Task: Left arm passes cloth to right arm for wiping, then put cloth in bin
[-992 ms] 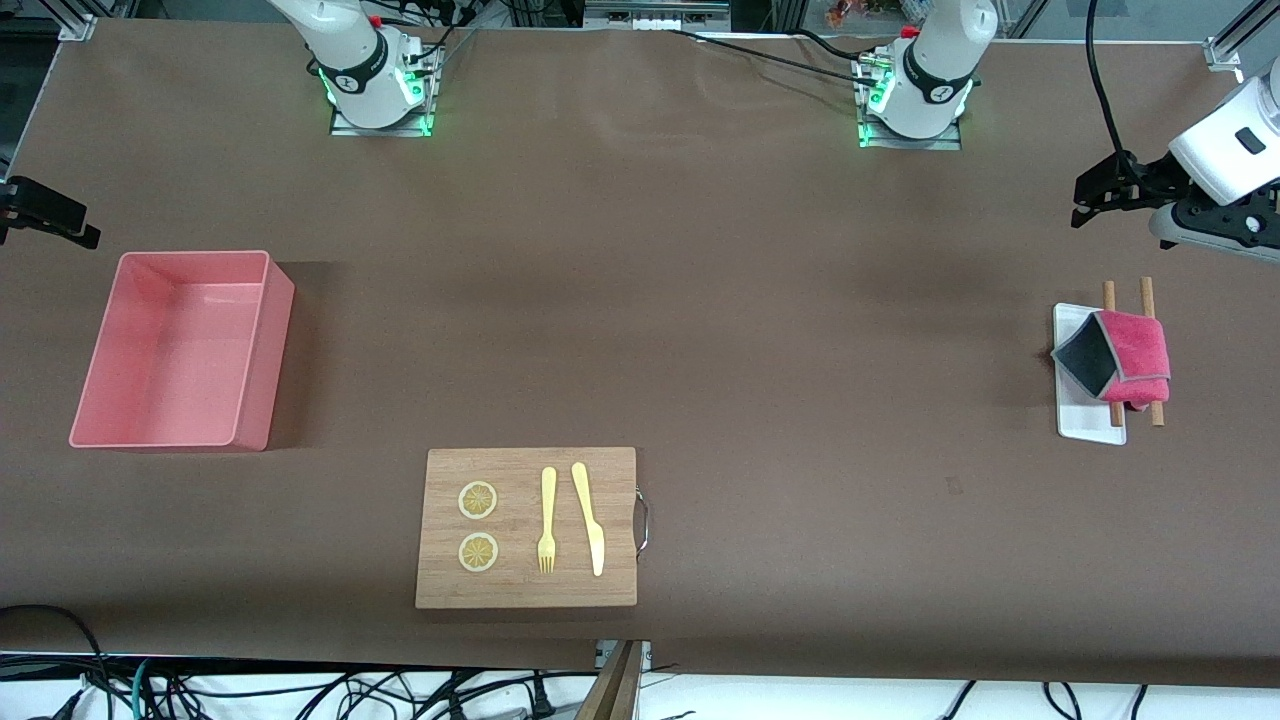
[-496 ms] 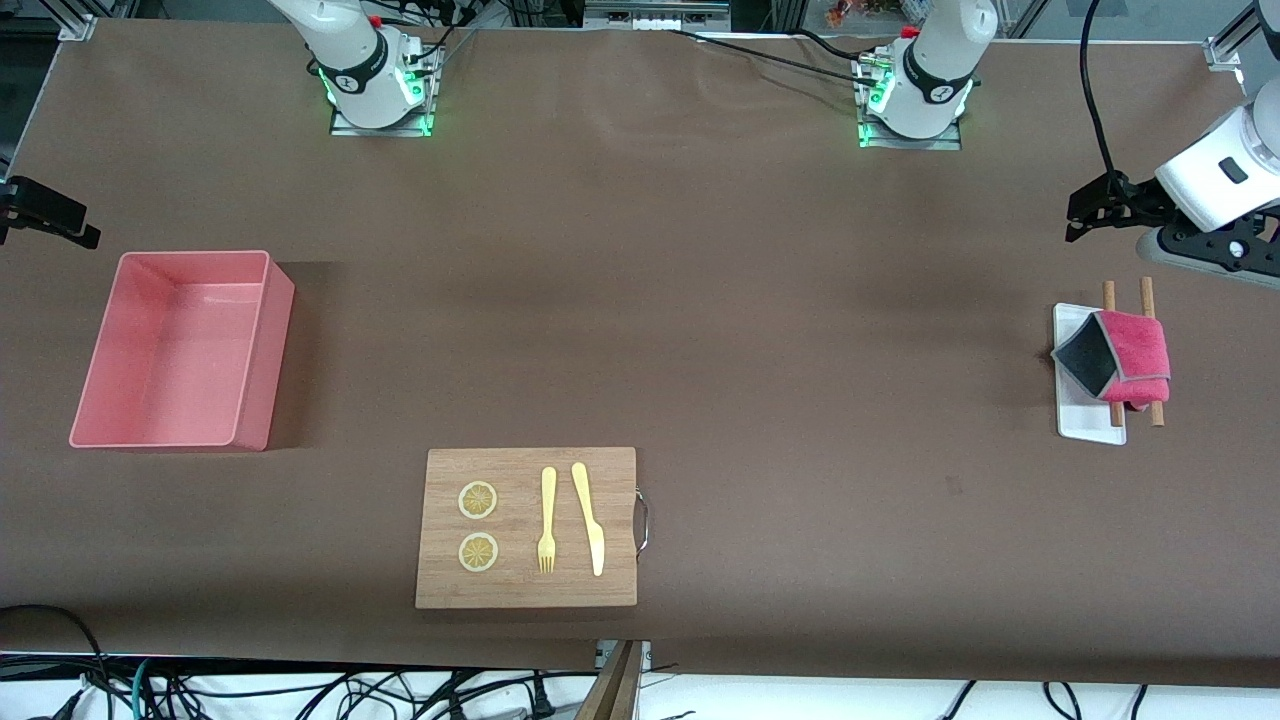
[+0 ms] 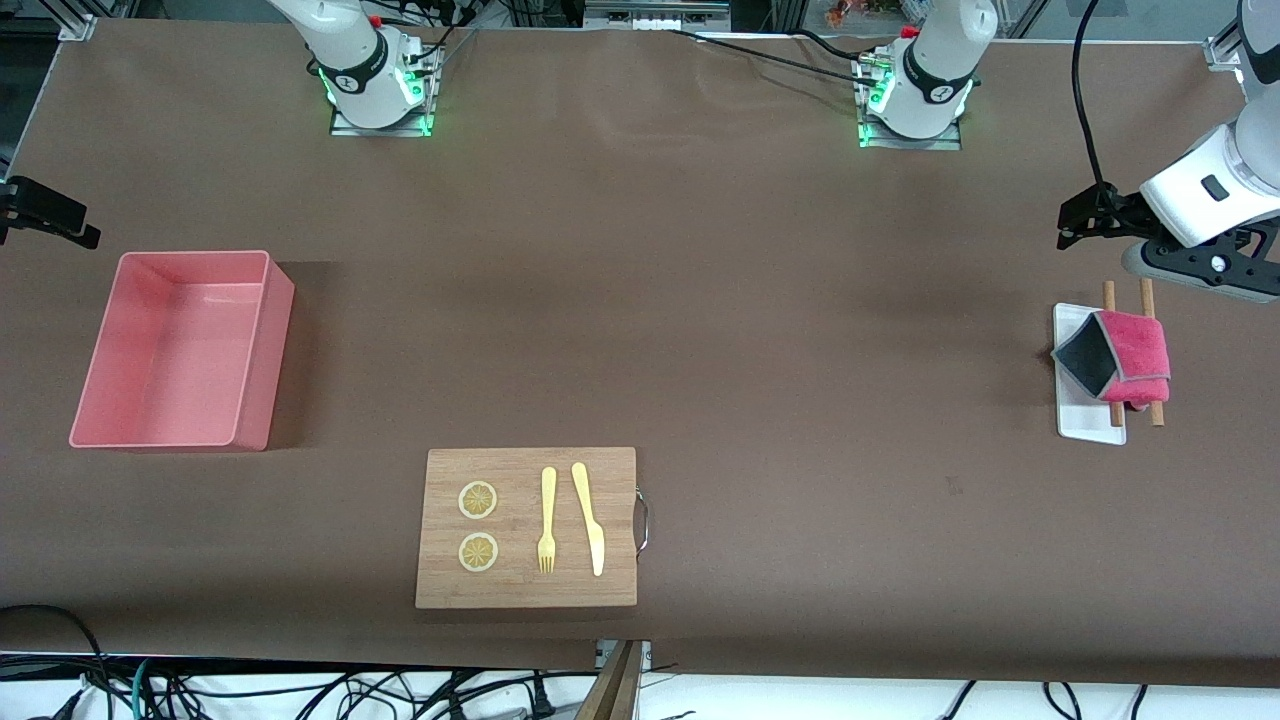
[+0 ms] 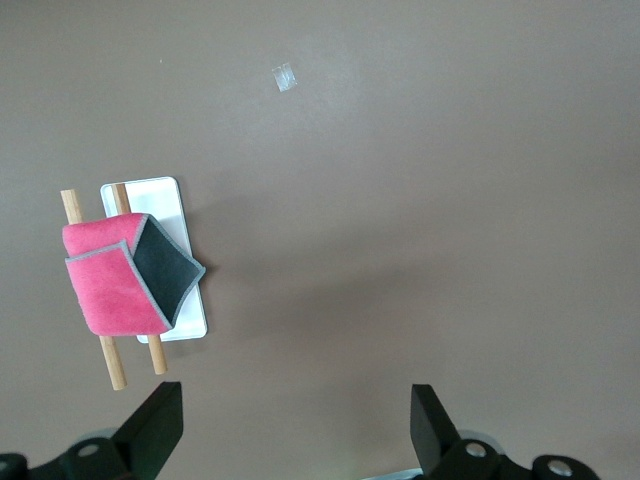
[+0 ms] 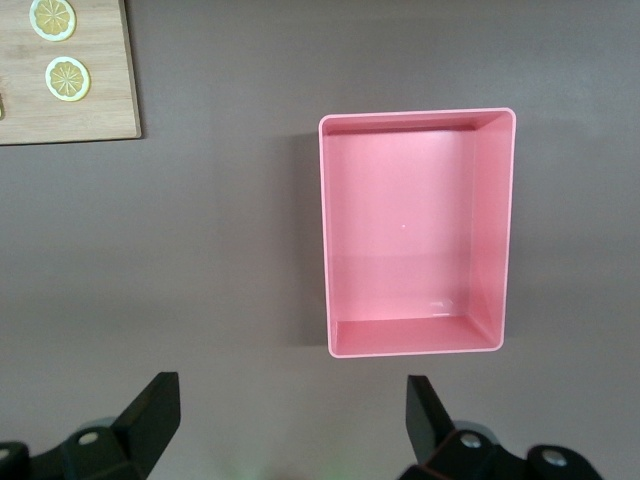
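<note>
- Two arms are at the table, and nothing is held yet. The right gripper [image 3: 45, 215] hangs at the right arm's end, its black fingers [image 5: 155, 415] spread wide and empty, above the table beside the pink rectangular plastic bin [image 3: 180, 350]; this arm waits.
- Nearer the front camera, mid-table, lies a wooden cutting board [image 3: 527, 527] carrying two lemon slices [image 3: 478, 500], a yellow fork [image 3: 547, 520] and a yellow knife [image 3: 589, 518].
- At the left arm's end, the crimson-pink terry cloth [image 3: 1125, 358] with its grey reverse folded outward is draped over two wooden rods [image 3: 1148, 292] that rest partly on a small white tray [image 3: 1080, 425].
- Above the table, just off the cloth's farther edge, the left gripper [image 3: 1085, 212] hovers with fingers [image 4: 155, 425] parted and empty.
- Judged from this, the left arm is much the nearer one; the cloth lies nearer the front camera than the left gripper, and the rods' long axis runs toward that camera.
</note>
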Robot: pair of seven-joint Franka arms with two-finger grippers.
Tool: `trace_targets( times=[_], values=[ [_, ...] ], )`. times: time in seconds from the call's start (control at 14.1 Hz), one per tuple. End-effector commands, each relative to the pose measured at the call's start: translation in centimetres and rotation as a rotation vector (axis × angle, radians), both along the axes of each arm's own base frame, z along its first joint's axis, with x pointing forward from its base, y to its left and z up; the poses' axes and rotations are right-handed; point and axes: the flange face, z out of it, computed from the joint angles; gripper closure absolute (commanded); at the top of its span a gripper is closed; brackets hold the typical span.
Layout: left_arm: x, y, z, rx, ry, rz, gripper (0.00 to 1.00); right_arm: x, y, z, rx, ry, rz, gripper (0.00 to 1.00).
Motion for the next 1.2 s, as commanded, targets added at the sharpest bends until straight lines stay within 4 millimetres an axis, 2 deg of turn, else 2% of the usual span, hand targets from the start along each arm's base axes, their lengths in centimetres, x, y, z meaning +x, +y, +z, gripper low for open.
trace_targets(
  times=[0.0, 0.92, 1.06, 1.13],
  values=[
    [0.3, -0.4, 0.6, 0.028, 0.004, -0.005, 0.0, -0.1, -0.3, 0.2, 0.015, -0.007, 0.01, 0.0],
    [0.3, -1.0, 0.9, 0.057, 0.009, -0.024, 0.0, -0.1, -0.2, 0.2, 0.016, -0.009, 0.01, 0.0],
    [1.6, -0.4, -0.2, 0.038, 0.026, -0.012, 0.0, -0.1, -0.1, 0.2, 0.016, -0.009, 0.011, 0.0],
    [2.7, -0.2, 0.4, 0.038, 0.008, -0.007, 0.0, -0.1, -0.1, 0.2, 0.016, -0.009, 0.011, 0.0]
  ],
)
